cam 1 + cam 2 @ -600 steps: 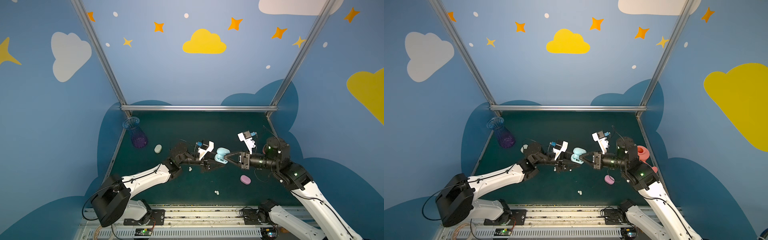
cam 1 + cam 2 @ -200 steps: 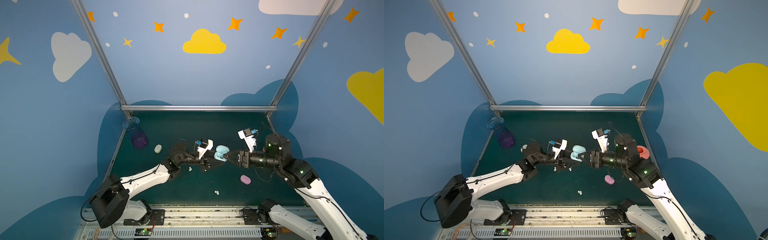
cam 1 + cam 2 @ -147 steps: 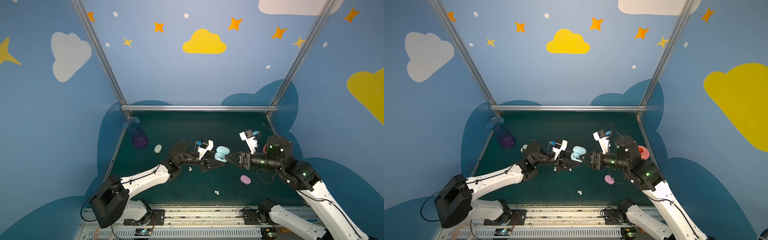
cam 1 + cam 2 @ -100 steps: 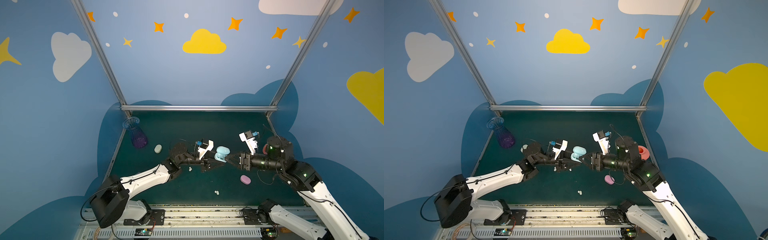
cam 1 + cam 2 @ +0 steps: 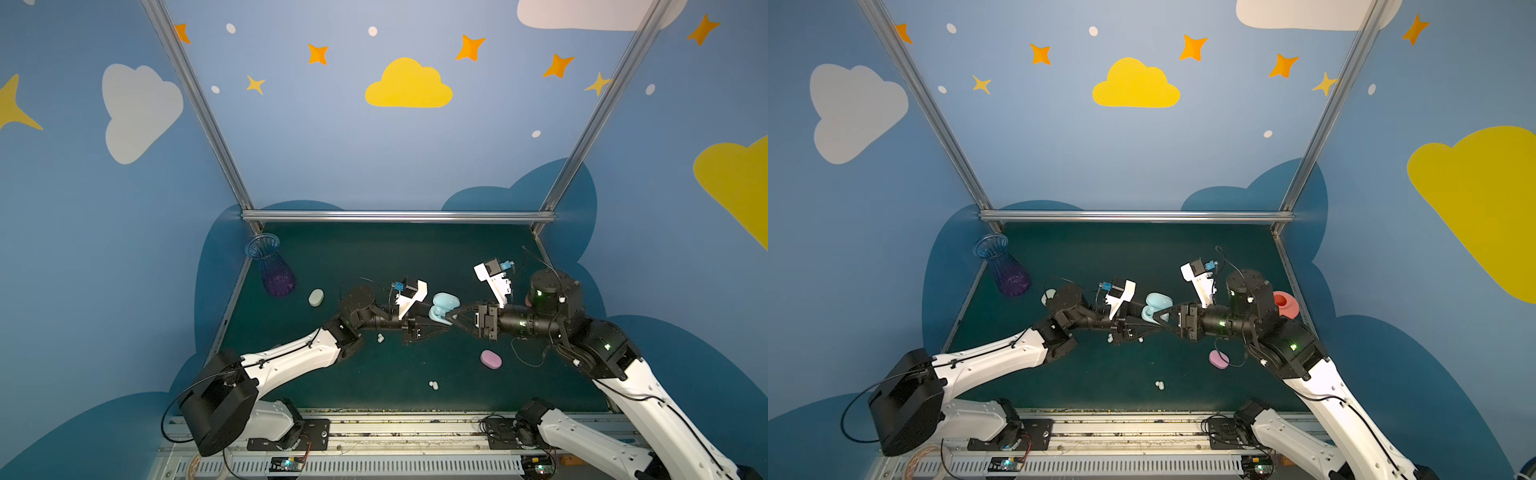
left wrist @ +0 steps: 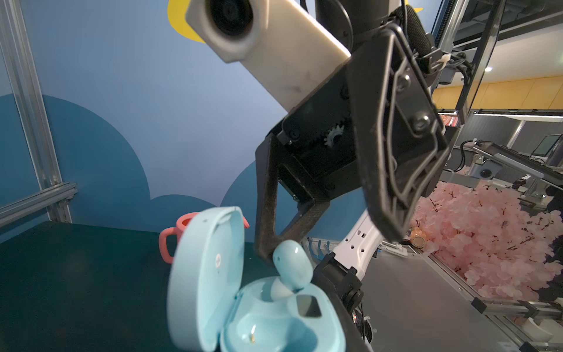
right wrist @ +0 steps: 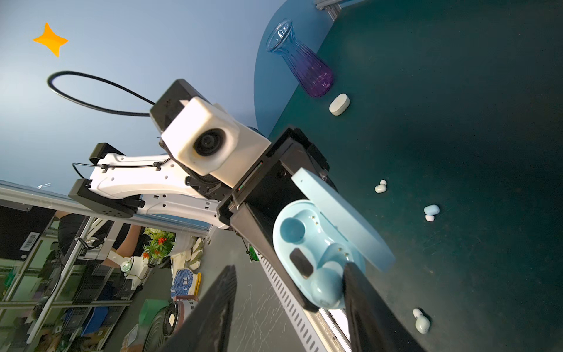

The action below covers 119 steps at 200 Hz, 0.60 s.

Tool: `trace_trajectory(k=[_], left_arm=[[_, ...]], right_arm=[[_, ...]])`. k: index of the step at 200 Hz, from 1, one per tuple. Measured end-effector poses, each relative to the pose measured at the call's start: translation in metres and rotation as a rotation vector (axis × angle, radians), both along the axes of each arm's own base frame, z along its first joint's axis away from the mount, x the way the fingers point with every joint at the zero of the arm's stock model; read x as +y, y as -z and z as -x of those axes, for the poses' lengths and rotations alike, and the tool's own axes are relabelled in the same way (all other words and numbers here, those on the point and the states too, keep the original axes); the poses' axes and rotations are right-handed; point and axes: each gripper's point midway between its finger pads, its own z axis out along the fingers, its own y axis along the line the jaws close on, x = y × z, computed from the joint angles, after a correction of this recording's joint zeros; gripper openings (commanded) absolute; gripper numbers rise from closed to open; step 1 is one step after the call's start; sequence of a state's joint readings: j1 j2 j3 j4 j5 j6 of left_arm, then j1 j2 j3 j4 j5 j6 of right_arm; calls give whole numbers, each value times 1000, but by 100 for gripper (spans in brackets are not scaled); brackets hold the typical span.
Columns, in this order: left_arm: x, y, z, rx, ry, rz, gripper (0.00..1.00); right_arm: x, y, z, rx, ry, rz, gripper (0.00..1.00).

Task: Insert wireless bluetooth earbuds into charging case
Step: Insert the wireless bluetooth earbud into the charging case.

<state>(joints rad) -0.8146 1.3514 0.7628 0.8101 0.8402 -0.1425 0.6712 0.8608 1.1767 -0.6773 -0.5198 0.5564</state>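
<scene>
My left gripper (image 5: 434, 325) is shut on a light blue charging case (image 5: 444, 306), held above the table with its lid (image 6: 207, 274) swung open. A light blue earbud (image 6: 294, 266) stands tilted, partly in one socket of the case (image 7: 292, 231). My right gripper (image 5: 456, 318) faces the case from the right and is open. One of its fingers (image 7: 362, 292) touches the earbud (image 7: 327, 289), while the other stands well apart. The second socket (image 6: 259, 332) is empty. Loose earbuds (image 5: 433, 385) (image 5: 380, 338) (image 7: 431, 211) lie on the green table.
A pale oval case (image 5: 316, 297) lies by a blue-purple glass vase (image 5: 272, 270) at the left. A pink case (image 5: 491, 359) lies under my right forearm. A red cup (image 5: 1285, 304) stands at the table's right edge.
The right arm has shifted slightly at the mouth of the case. The left arm and the case have stayed put, and neither gripper's opening has changed.
</scene>
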Motion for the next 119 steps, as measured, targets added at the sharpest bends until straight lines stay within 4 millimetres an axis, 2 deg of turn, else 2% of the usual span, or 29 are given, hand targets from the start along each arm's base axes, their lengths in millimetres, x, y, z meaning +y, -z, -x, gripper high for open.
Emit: trace_trajectory(k=[119], left_arm=[[0,1,-1,5,-5,-5,13]], right_arm=[[-5,4,-5,-4,36,40,61]])
